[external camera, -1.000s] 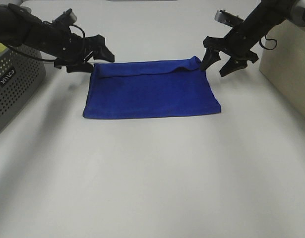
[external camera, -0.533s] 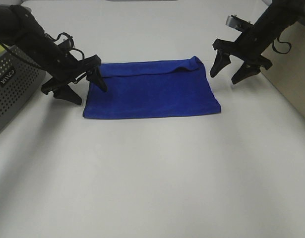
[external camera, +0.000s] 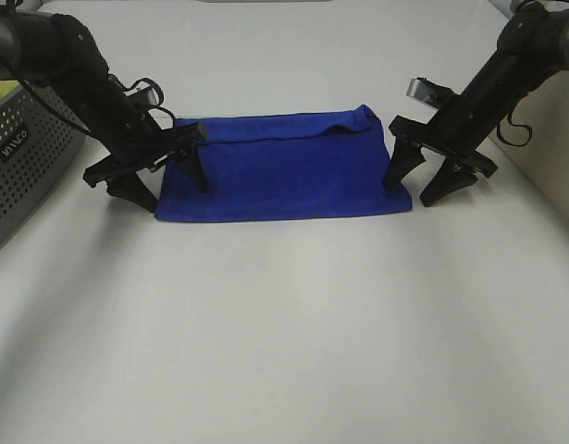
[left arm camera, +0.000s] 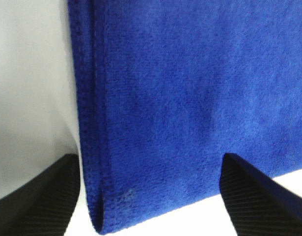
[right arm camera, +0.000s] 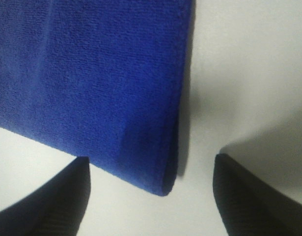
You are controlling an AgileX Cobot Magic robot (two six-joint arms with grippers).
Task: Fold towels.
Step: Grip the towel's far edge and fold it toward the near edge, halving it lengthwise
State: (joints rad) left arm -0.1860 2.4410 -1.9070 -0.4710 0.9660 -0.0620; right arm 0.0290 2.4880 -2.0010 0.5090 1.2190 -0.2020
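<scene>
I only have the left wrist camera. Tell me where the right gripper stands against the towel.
Observer: The right gripper is open and straddles the near right corner of the blue towel; the corner sits between its fingers.
Operator: Now report the far edge.
Observer: A folded strip runs along the far edge and bunches up at its right end.
Operator: List whatever stands beside my arm.
Observer: A grey perforated bin stands on the table, apart from the towel, on the outer side of the left gripper.
</scene>
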